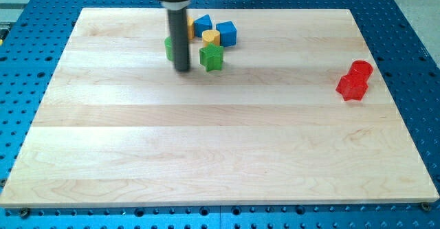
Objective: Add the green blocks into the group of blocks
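Observation:
My tip (182, 69) rests on the board near the view's top, left of centre. A green block (168, 48) sits just left of the rod and is partly hidden by it. A green star block (212, 57) lies just right of the tip. Above them is the group: a blue block (202, 25), a blue cube (226, 33), a yellow cylinder (211, 38) and an orange-yellow block (190, 28) partly hidden behind the rod. The green star touches or nearly touches the yellow cylinder.
A red cylinder (360, 69) and a red block (351, 87) sit together at the view's right. The wooden board (220, 153) lies on a blue perforated table.

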### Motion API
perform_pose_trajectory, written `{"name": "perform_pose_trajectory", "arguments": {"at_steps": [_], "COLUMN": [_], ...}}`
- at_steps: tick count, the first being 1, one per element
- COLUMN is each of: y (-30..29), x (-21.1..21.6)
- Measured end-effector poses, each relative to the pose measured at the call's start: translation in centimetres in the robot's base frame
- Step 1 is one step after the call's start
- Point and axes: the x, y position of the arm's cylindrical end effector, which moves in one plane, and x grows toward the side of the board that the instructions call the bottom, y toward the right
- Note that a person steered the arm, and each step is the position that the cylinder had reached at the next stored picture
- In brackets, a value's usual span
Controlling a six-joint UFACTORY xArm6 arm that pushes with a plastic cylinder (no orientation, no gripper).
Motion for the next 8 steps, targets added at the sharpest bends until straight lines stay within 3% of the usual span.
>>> {"name": "perform_pose_trajectory", "arguments": {"at_steps": [1,2,3,4,5,7,8], "y": [-3.4,1.8,0.3,-1.9,4.3,7.5,10.3], "x": [-0.7,-5.7,-6.0,-2.4,4.7,-2.2,-2.2]}}
